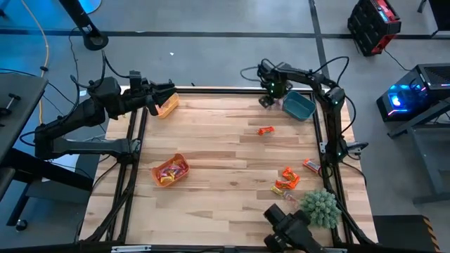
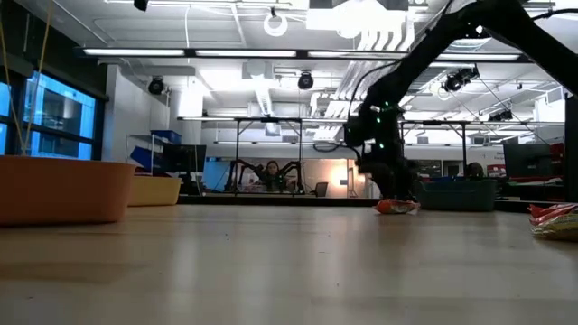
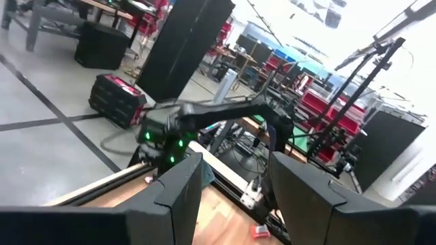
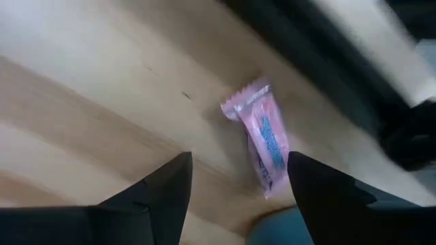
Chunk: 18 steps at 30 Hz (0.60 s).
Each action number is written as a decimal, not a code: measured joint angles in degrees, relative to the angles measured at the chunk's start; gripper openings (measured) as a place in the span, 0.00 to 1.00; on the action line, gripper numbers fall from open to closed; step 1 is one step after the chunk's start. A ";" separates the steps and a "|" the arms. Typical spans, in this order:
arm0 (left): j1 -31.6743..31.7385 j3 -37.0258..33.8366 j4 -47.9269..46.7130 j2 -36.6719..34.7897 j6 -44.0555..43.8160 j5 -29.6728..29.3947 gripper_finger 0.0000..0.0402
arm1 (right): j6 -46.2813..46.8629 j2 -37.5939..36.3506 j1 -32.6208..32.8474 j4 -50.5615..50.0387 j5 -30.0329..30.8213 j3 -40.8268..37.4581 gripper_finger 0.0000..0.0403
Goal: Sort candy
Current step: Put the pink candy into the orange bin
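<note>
3 trays, 1 pink candy

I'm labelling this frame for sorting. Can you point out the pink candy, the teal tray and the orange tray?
pink candy [image 4: 262, 139], right wrist view, middle of its wrapper.
teal tray [image 1: 299, 106], high view, its floor.
orange tray [image 1: 181, 164], high view, its rim.

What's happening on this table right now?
A two-arm robot is sorting candy. The right gripper hovers, fingers open, over a pink wrapped candy lying on the wood beside the teal tray. The left gripper is above the yellow tray. The orange tray holds several candies; others lie loose on the table.
</note>
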 joint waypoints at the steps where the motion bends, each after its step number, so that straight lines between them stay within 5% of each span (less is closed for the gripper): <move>1: 0.00 0.00 0.03 0.02 -0.02 -0.48 0.41 | 0.19 -0.20 -0.26 1.37 -0.07 -1.10 0.59; 11: 0.00 0.00 0.00 0.16 -1.36 -3.13 0.41 | -3.16 -0.35 -0.64 5.12 -1.74 -2.81 0.56; 14: 0.00 0.00 0.03 0.16 -1.36 -3.48 0.41 | -5.90 -0.28 0.18 5.04 -2.87 -2.81 0.42; 18: 0.00 0.00 0.03 0.16 -1.36 -3.87 0.41 | -6.93 -0.26 2.70 4.53 -7.28 -2.75 0.09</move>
